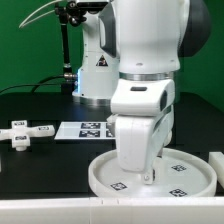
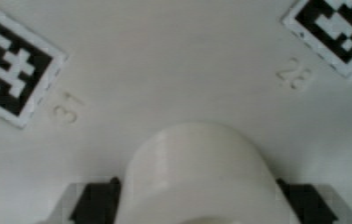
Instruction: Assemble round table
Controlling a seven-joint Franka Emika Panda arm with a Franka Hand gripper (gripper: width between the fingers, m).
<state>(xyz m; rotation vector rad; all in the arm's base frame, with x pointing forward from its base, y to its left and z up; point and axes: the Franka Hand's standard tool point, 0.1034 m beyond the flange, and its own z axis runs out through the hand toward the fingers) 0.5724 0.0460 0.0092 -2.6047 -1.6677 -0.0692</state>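
One Panda arm stands over the large rimmed round disc. The disc lies flat on the black table at the near edge, toward the exterior view's right. The gripper points straight down, with its tips low over the disc's inner face, inside the rim.

Wrist view:
- The short cylindrical leg sits between the two dark fingers and fills the gap.
- Both pads look pressed against its sides, so the tool is pinching the leg.
- The leg's far end points at the disc surface. Whether leg and disc touch cannot be told.
- Two square tags lie on the disc, one to each side of the leg's line, each with faint raised numerals beside it.

Exterior view:
- The leg is mostly hidden behind the white hand.
- The marker board lies flat behind the disc, toward the exterior view's left.
- The small white cross-shaped block rests further left, apart from the board.
- Another white part is cut off at the right edge, and its identity is unclear.
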